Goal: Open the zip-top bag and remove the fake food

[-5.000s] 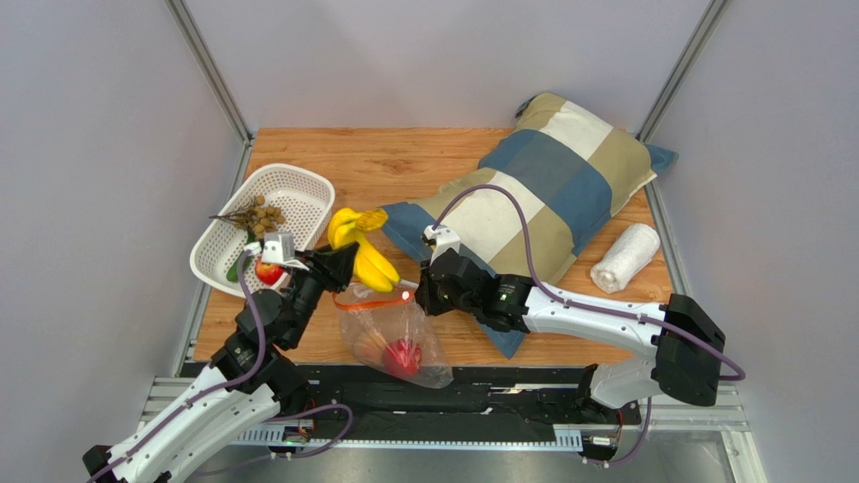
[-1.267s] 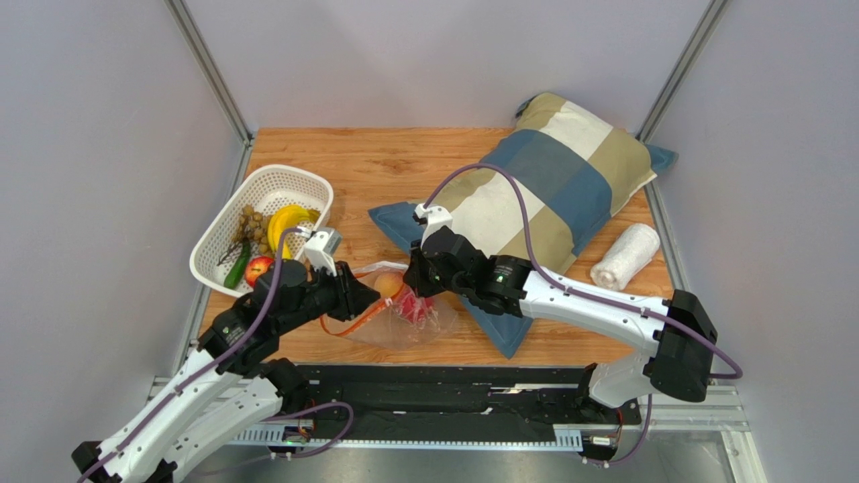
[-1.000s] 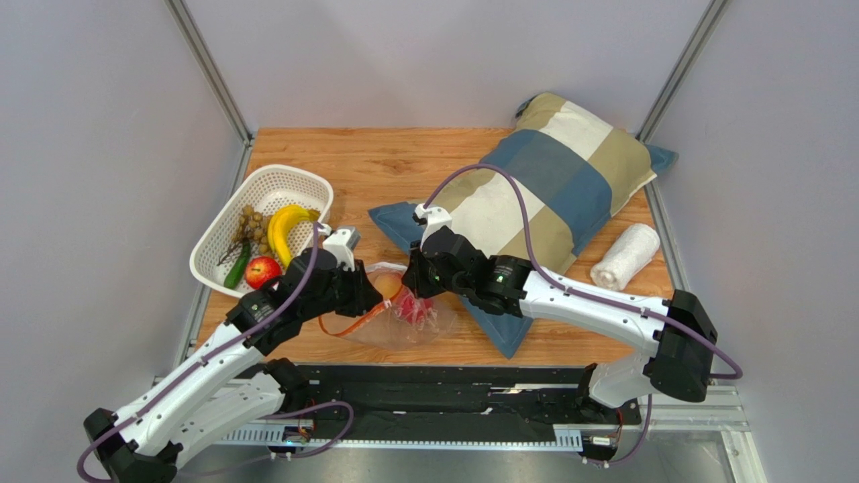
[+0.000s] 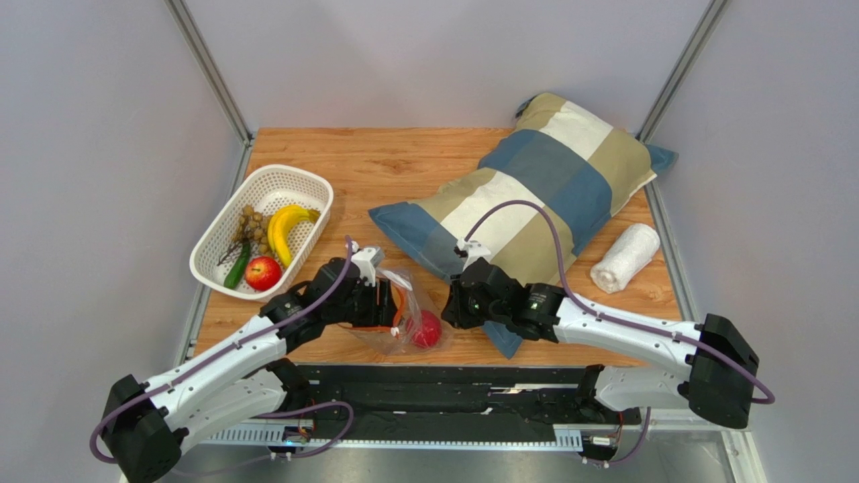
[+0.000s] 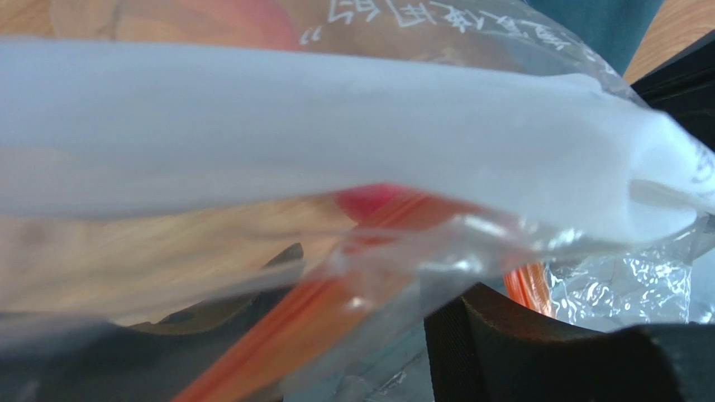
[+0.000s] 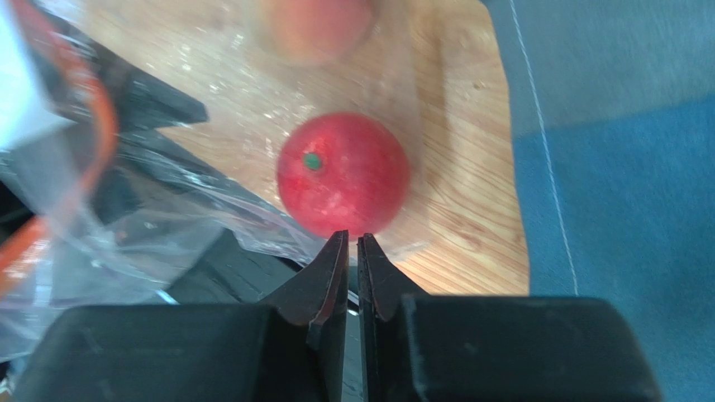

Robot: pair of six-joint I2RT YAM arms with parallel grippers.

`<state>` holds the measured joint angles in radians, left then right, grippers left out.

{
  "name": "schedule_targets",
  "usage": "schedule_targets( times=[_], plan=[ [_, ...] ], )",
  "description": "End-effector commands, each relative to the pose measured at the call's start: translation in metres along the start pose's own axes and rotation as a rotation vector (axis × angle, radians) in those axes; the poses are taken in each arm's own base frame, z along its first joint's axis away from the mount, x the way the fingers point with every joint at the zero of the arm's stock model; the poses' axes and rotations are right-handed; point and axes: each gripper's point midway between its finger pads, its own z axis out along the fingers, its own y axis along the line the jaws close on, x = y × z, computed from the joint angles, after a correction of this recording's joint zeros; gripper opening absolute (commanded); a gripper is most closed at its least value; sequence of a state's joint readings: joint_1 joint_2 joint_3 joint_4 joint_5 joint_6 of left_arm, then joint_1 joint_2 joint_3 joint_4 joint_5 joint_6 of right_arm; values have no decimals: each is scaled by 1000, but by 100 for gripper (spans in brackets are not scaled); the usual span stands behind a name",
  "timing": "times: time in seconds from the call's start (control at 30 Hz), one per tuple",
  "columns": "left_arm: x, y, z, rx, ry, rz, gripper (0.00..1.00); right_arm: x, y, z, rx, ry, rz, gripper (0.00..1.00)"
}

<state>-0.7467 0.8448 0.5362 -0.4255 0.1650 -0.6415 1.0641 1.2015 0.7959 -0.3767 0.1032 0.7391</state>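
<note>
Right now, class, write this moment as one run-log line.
left gripper: open at zip-top bag mouth | right gripper: nearly shut beside bag | in bag: red apple, peach | status: removal unfinished

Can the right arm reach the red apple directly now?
Probably not: the red apple lies inside the zip-top bag, so clear plastic separates it from the right gripper, whose jaws are nearly shut.

Checked pillow [image 4: 534, 191] lies diagonally on wooden tabletop [image 4: 383, 166]; white roll [image 4: 624, 258], probably a towel, just right; mesh basket [image 4: 274, 188] left.
</note>
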Motion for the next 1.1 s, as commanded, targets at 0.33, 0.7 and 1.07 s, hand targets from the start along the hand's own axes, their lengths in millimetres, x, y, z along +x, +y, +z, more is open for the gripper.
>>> schedule_targets(
  times=[0.33,0.7,1.07],
  plan=[
    [13,-24,13,139,115,23,70,19,7,38,-23,11,45,8],
    [23,-18,36,141,156,5,76,28,9,63,-44,14,70,5],
    [27,4,51,38,149,-25,82,28,7,73,-21,25,45,0]
  ],
)
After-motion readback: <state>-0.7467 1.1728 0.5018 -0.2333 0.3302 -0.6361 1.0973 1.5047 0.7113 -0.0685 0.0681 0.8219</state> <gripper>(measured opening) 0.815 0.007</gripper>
